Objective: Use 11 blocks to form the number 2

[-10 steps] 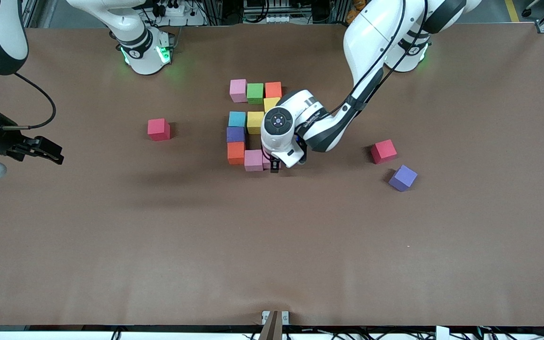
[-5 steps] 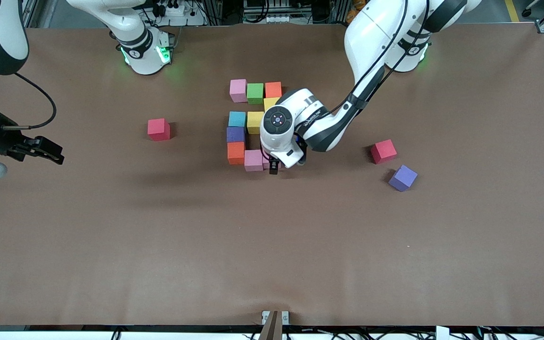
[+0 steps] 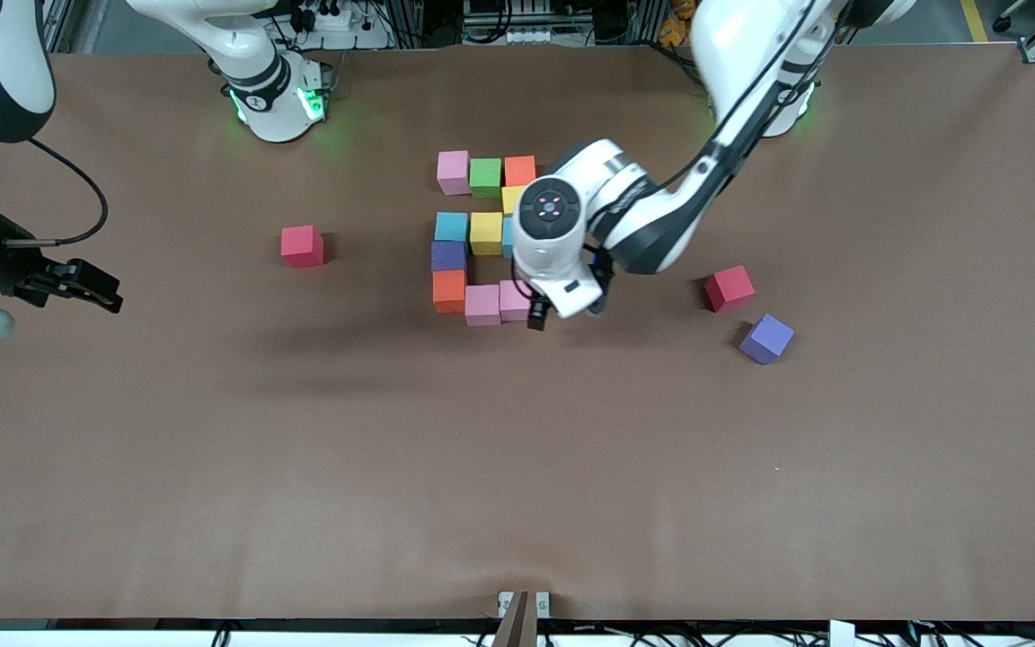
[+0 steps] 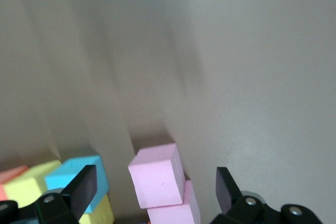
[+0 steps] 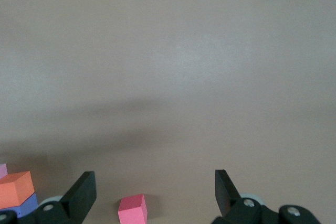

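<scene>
Brown matte table [image 3: 302, 467], cables and metal framing along its edge

Left gripper [image 3: 539, 316] has been raised and shifted toward the left arm's end — last pink block [image 3: 515, 300] uncovered, left resting in the bottom row, jaws apart.

Open left end effector [image 4: 152, 182] above pink blocks [image 4: 156, 176].

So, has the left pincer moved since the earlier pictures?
Yes. The left pincer has shifted away from the orange block, toward the red cube.
</scene>
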`<state>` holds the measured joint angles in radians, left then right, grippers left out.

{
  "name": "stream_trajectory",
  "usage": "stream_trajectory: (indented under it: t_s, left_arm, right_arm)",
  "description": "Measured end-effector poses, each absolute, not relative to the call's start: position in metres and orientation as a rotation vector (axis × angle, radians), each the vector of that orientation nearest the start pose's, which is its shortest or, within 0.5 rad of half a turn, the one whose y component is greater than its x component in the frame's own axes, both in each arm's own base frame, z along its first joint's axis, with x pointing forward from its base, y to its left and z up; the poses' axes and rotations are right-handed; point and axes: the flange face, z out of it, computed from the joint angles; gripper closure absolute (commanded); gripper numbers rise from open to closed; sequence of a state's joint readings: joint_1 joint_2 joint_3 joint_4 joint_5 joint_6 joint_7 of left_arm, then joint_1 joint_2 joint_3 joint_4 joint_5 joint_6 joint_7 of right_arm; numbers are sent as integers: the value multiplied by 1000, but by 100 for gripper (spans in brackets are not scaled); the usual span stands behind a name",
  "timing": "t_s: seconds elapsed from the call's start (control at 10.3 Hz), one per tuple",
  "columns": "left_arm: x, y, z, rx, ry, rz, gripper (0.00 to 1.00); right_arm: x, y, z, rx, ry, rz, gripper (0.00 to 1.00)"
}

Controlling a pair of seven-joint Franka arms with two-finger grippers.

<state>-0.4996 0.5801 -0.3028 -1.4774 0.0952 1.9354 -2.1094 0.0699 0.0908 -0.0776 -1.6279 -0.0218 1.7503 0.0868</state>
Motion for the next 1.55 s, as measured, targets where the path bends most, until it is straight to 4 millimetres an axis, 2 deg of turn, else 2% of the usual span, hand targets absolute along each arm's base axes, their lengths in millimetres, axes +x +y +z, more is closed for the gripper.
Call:
stream_trajectory:
  t_s: [0.29, 0.68, 1.06, 1.55]
  left_arm:
    - [542, -408, 403, -2516, -1685, 59, 0]
    - [561, -355, 447, -2632, -1350, 3, 0]
    - [561, -287, 523, -2765, -1040, 9, 0]
    - [544, -193, 599, -2945, -617, 28, 0]
  right_arm:
    - [594, -5, 564, -3165, 144, -58, 0]
    - [593, -4, 583, -3164, 144, -69, 0]
    - [593, -3, 583, -3164, 139, -70, 0]
    - [592, -3, 583, -3165, 139, -64, 0]
